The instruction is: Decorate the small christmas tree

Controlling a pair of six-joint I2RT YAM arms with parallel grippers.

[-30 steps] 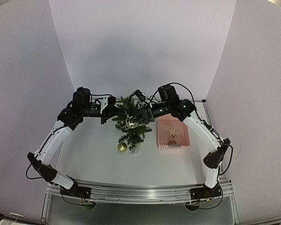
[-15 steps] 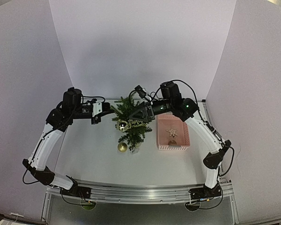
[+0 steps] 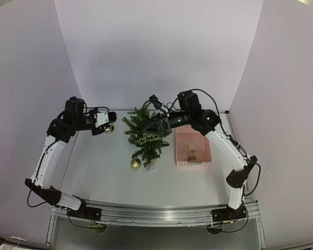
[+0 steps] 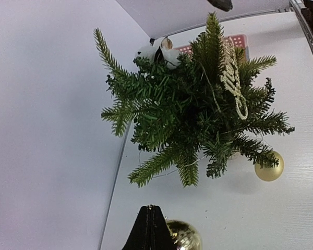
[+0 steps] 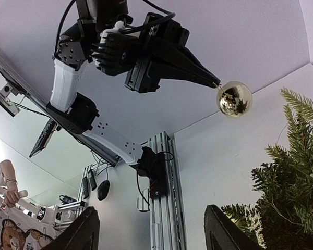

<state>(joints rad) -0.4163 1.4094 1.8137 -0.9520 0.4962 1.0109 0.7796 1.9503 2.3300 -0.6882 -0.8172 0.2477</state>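
Note:
The small christmas tree [image 3: 144, 136] stands mid-table with a gold "Merry Christmas" sign [image 3: 150, 139] hanging on its branches. A gold bauble [image 3: 135, 163] lies by its near side. My left gripper [image 3: 105, 128] is left of the tree and clear of it, shut on a second gold bauble [image 3: 110, 128]. In the right wrist view that bauble [image 5: 234, 98] dangles from the left gripper's tip [image 5: 215, 83]. My right gripper [image 3: 149, 130] hovers over the tree's right side, open and holding nothing. The left wrist view shows the tree [image 4: 195, 107], the sign [image 4: 233, 78] and the held bauble [image 4: 184, 235].
A pink basket [image 3: 203, 156] sits right of the tree and holds a gold star [image 3: 191, 147]. White walls close in the table at the back and on both sides. The aluminium rail [image 3: 156, 213] runs along the near edge.
My left arm has pulled back to the left, away from the tree, taking the gold bauble with it. The right gripper has stayed open; the sign stays on the tree.

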